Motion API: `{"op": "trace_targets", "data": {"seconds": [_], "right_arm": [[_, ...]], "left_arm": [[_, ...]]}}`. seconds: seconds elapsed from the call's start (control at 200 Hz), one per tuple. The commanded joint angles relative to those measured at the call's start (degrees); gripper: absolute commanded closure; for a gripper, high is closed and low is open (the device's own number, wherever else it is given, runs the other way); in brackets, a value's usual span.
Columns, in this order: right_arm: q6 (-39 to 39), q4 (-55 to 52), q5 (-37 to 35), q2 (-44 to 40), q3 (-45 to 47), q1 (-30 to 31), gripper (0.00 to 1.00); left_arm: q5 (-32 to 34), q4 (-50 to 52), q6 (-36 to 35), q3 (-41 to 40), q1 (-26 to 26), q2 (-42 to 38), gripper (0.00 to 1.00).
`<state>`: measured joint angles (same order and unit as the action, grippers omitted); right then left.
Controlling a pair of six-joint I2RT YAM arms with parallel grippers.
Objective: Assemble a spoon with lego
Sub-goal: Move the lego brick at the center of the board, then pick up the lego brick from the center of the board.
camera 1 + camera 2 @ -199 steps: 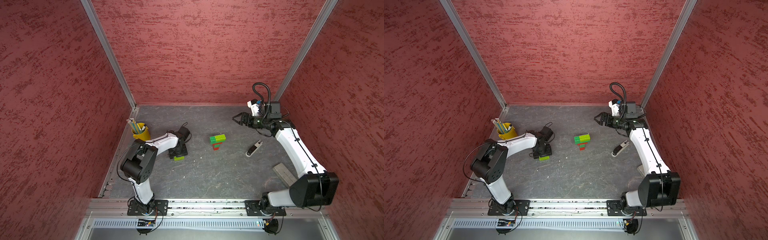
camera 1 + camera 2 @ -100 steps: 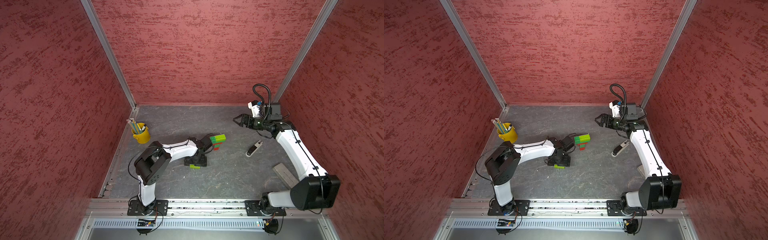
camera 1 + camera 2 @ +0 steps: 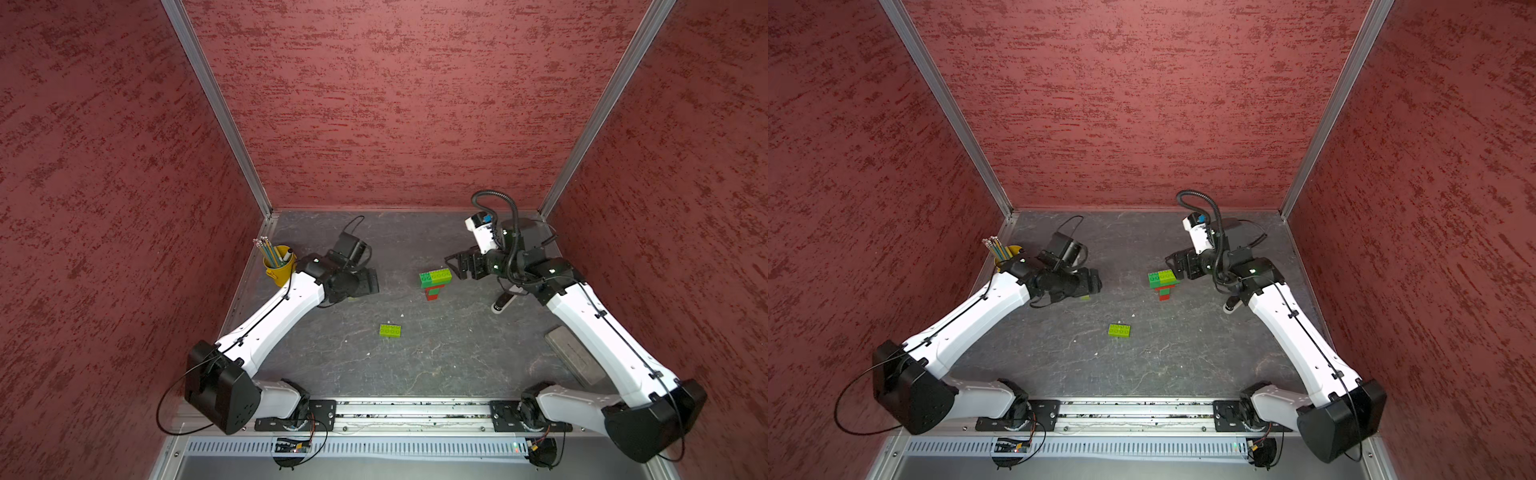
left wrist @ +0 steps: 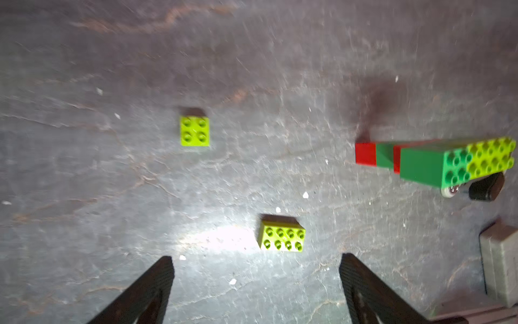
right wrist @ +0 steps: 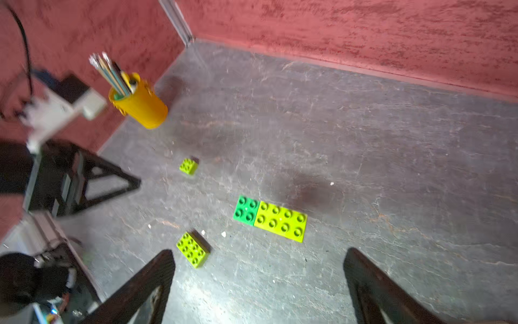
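The spoon (image 3: 434, 282) (image 3: 1163, 283) is a partial build standing upright mid-table: a red-and-green stem and a dark green and lime head, also seen in the left wrist view (image 4: 437, 162) and the right wrist view (image 5: 270, 217). A loose lime oblong lego brick (image 3: 390, 331) (image 4: 281, 235) (image 5: 193, 249) lies nearer the front. A small lime square brick (image 3: 1085, 297) (image 4: 194, 131) (image 5: 188, 166) lies just by my left gripper (image 3: 371, 282) (image 4: 255, 259), which is open and empty. My right gripper (image 3: 455, 266) (image 5: 259, 254) hovers open and empty just right of the spoon's head.
A yellow cup (image 3: 280, 268) (image 5: 140, 108) holding pencils stands at the back left, close behind the left arm. A black-and-white marker (image 3: 505, 301) lies under the right arm. A grey block (image 3: 575, 359) (image 4: 499, 263) lies at the right.
My left gripper brought the lime oblong brick rightward toward the middle, let it go, opened wide and rose almost straight up. The right gripper moved closer to the spoon's head.
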<state>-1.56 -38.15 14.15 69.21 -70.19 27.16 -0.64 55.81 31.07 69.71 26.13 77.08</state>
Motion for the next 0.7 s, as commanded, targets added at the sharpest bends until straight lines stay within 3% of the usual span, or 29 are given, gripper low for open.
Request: {"op": "trace_targets", "data": {"seconds": [0.0,0.16,0.245,0.451,0.696], "right_arm": [[8.4,-2.5,-7.9,-1.8,3.0,11.7,0.03],[14.8,3.1,-8.7,1.1,5.6,24.9,0.05],[17.3,8.2,-8.9,4.7,8.4,28.8,0.07],[19.2,19.1,-10.6,16.2,11.7,31.7,0.19],[20.1,18.7,-13.8,29.0,6.4,31.7,0.26]], "left_arm": [[-4.2,1.4,-6.2,-1.6,-7.4,-2.5,0.05],[-9.9,-1.5,-9.7,-5.7,-19.5,-6.1,0.05],[-12.2,-3.6,-10.6,-8.5,-23.8,-7.6,0.05],[-16.4,-7.3,-10.8,-13.9,-29.4,-10.5,0.05],[-17.6,-7.4,-13.4,-15.1,-31.3,-10.5,0.05]]}}
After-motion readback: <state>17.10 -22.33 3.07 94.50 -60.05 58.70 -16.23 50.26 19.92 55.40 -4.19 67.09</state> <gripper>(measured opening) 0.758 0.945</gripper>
